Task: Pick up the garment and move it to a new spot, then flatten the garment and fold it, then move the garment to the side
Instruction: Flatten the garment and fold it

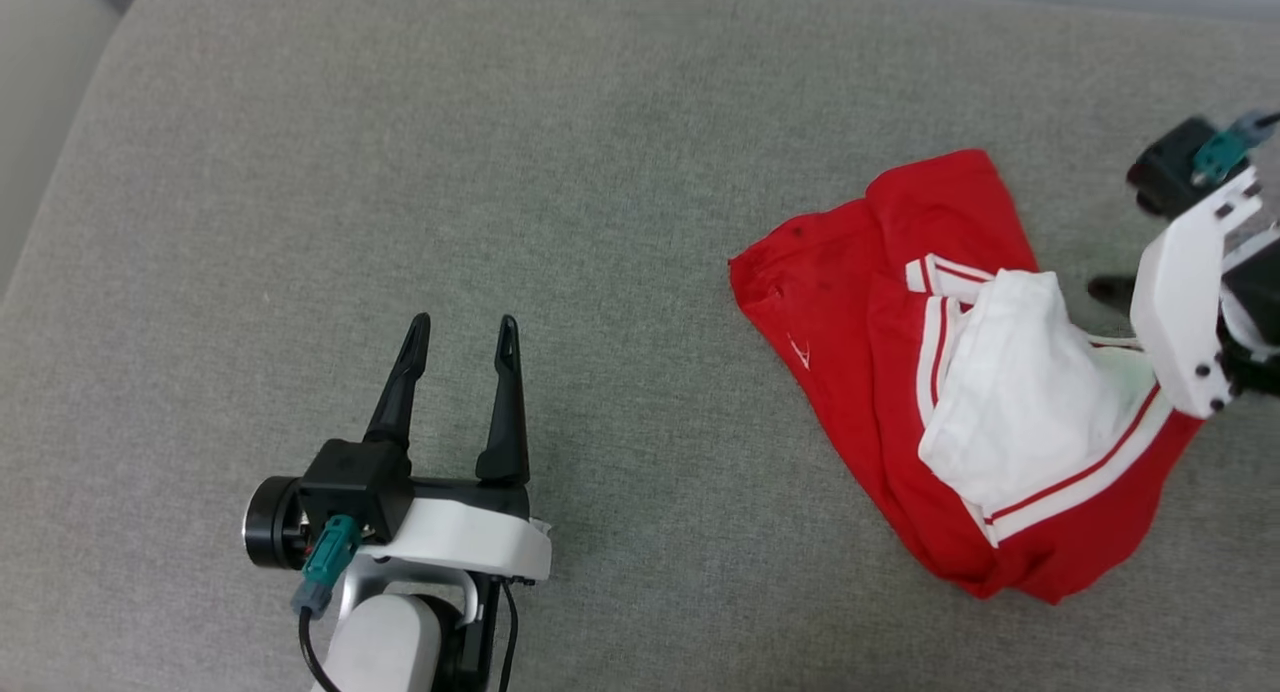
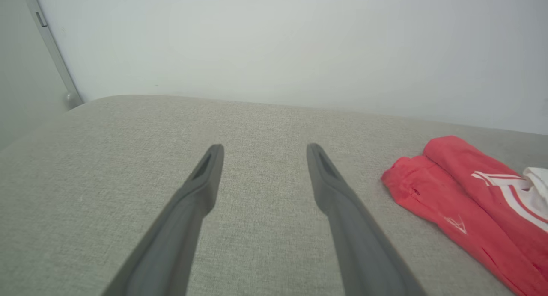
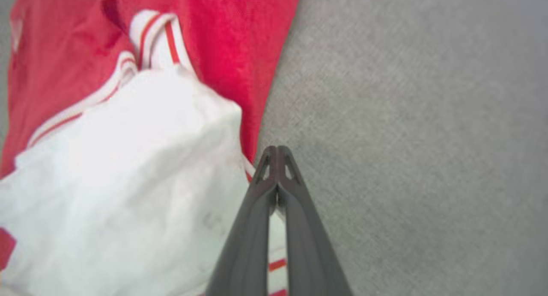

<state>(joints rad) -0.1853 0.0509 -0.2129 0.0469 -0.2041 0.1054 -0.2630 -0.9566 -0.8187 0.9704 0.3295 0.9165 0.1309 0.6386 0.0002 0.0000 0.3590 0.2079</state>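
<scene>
Garment [image 1: 850, 372]: likely light, limp; take your hold at striped hem [image 1: 1075, 480]. Right pincer [image 3: 277, 152] closed there, catch unclear; left pincer [image 1: 464, 322] open.

Surface: grey woven cushion [image 1: 300, 172], broad and flat, corner rounded at far left.
Wall: plain pale wall [image 2: 274, 39] directly behind the cushion's far edge.
Rail: slanted metal strip [image 2: 51, 48] at the wall's left side, meeting the cushion corner.
</scene>
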